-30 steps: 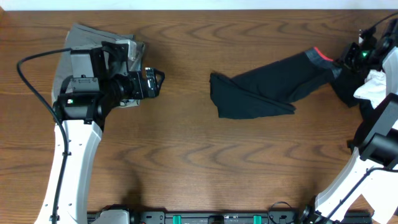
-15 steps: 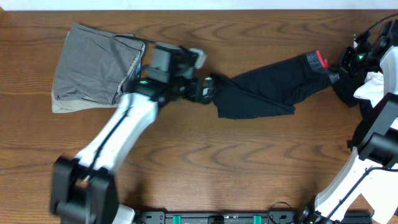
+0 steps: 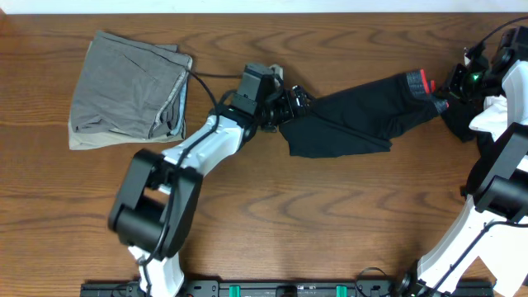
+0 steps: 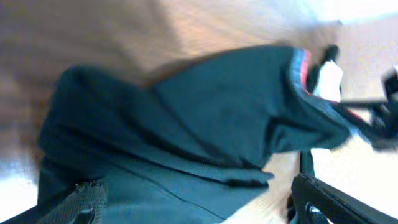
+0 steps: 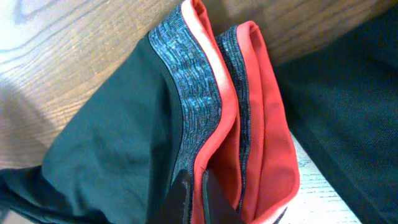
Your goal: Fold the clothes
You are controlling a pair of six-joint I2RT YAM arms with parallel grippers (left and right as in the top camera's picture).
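Brown wood-grain tabletop (image 3: 330,223). Black garment (image 3: 355,120) lies stretched across the middle. Left end effector (image 3: 299,99) is spread wide at its left end. Right end effector (image 5: 194,186) pinches its red-grey band (image 5: 249,112). White garment (image 3: 495,111) at right edge, grey garment (image 3: 124,87) folded far left.

Left arm (image 3: 202,147) on my feed: white link shells, black joint housings, thin black cable (image 3: 210,76) running to the wrist. Right arm (image 3: 495,206): same white-and-black build, green LED (image 3: 476,77) lit near the wrist. Left claw (image 4: 196,191): dark fingers (image 4: 84,199), one with a grey textured face. Right claw (image 5: 191,190): narrow black tips.
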